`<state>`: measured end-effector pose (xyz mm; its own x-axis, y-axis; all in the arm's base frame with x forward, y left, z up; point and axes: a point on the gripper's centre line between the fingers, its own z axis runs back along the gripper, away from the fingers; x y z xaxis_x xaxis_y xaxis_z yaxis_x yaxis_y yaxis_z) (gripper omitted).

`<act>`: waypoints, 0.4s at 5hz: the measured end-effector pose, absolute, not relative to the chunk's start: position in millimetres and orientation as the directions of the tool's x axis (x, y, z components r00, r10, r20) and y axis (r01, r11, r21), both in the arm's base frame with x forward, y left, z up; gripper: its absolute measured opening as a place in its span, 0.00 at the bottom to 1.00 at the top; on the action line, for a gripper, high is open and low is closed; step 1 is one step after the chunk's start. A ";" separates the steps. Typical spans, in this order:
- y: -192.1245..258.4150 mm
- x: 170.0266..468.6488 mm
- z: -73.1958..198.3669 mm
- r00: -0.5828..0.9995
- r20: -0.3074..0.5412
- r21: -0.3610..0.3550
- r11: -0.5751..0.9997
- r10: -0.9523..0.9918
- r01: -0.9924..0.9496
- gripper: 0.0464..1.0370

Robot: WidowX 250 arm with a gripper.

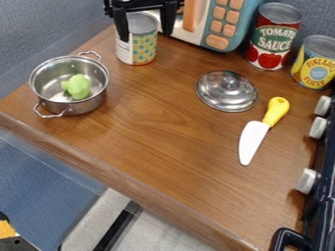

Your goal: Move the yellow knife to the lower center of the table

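From where I stand, the knife (254,138) lies flat towards the right side of the bench (154,130), between the lid (227,91) and the stove (321,201); its yellow handle (276,111) points up and away, its white blade (251,143) slants down towards the near edge. The gripper (145,37) hangs at the top, over by the patterned can (143,45), well apart from the knife; its fingers (122,25) are spread wide, and I see nothing pinched in them, though the can shows in the gap between.

As I judge it, the task is at its very start: nothing of it is done; the knife sits too far right to count as lower center, even if the blade's tip reaches part of the way down. All of it is left, then: getting the gripper across to the knife, closing on it, carrying it down and to the left, and letting it go. The handle looks the thicker, easier part to take; the blade lies so low that a grip there might slip; the lid is near enough to be nudged on the way in.
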<state>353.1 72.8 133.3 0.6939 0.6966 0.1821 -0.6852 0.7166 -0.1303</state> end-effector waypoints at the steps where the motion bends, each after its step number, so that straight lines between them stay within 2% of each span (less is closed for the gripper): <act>1: 71.6 353.1 121.9 0.701 0.156 -0.113 0.718 0.696 -0.687 0.96; 2: 42.9 356.2 119.7 0.761 0.145 -0.114 0.774 0.633 -0.622 0.96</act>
<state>356.2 42.9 119.7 0.7608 0.6326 0.1447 -0.6223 0.7744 -0.1140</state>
